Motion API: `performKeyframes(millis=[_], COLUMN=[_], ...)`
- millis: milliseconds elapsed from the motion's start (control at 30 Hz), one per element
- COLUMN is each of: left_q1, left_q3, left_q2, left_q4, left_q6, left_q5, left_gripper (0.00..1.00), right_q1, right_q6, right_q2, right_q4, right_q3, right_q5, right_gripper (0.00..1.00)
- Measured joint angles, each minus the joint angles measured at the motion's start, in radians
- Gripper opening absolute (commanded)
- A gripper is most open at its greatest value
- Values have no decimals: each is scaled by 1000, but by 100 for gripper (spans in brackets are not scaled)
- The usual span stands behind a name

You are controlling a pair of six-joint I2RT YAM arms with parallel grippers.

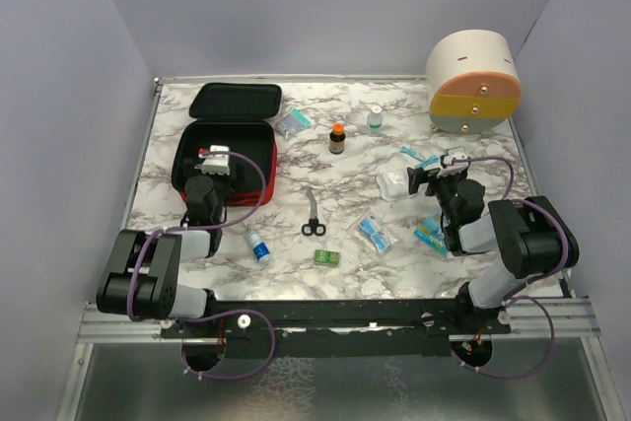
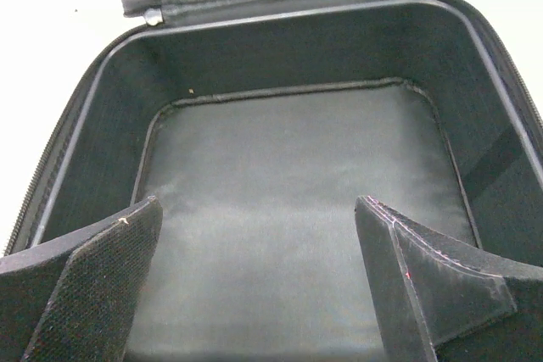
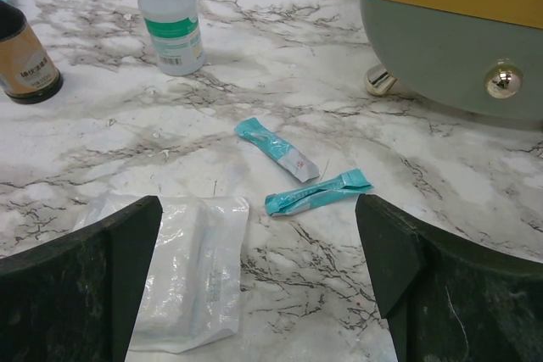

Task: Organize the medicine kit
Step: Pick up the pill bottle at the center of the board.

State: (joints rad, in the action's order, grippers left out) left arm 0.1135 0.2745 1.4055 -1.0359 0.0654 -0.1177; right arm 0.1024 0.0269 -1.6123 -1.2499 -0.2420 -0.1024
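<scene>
Wide-spread left gripper [image 2: 256, 209], low in frame, over open medicine kit [image 2: 288, 48], probably awaiting items; right gripper [image 3: 256, 205] wide above lower-left white packet [image 3: 182, 269], likely targeting it.

No legible text. White bottle [image 3: 172, 19], upper left of the right wrist view: green-and-white label, print too small to read. Brown bottle [image 3: 25, 61], left edge: orange label, characters blurred.

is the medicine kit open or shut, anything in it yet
Open, and empty where visible. The medicine kit has its lid folded back on the table, and the left wrist view shows only its bare black floor.
</scene>
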Motion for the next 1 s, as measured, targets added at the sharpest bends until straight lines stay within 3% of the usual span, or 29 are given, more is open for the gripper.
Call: performKeyframes(millis=[200, 300, 400, 567, 733, 1000], left_q1=[0, 0, 0, 0, 0, 0], left_q3=[66, 145, 227, 360, 425, 515], left_q2=[-160, -239, -292, -324, -318, -227], left_q4=[272, 403, 520, 735, 876, 979], left_q6=[7, 3, -6, -27, -43, -63], left_q5=[48, 75, 87, 83, 60, 46], left_gripper=[99, 99, 99, 99, 99, 99], right_q1=[-30, -33, -33, -32, -17, 187], right_q6=[-21, -21, -10, 10, 12, 15], right_q2=[0, 18, 93, 214, 290, 302], right_q4=[-24, 2, 139, 438, 700, 1028], right_q3=[3, 2, -42, -239, -379, -502], right_q5=[-20, -30, -55, -105, -114, 9], right_gripper=[99, 94, 91, 100, 100, 100])
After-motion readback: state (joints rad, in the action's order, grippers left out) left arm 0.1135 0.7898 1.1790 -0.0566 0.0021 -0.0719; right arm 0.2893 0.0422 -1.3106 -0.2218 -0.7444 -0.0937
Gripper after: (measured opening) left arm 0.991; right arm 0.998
